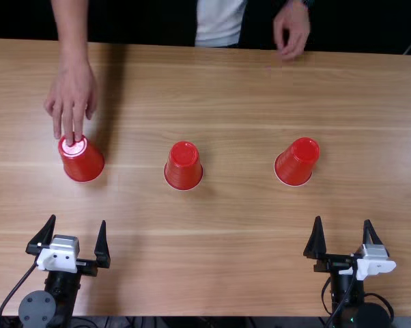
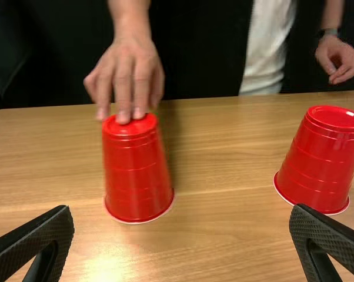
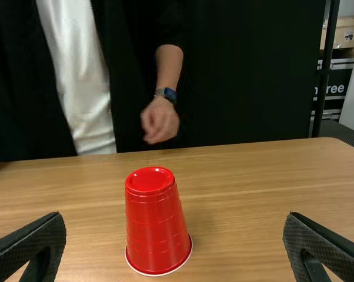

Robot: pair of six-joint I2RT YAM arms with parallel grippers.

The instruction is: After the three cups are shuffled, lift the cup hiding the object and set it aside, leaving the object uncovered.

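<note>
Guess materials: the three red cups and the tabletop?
Left cup, middle cup, right cup: likely thin moulded plastic, glossy red; ribbed walls, white rim edge, soft highlights. Table: wood or wood-look laminate, light brown, satin; straight grain lines and a dull glare patch. Cannot tell which.

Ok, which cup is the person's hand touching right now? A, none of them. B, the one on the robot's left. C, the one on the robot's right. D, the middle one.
B: the person's hand rests on the upturned base of the left cup, while the middle cup and right cup stand untouched.
</note>
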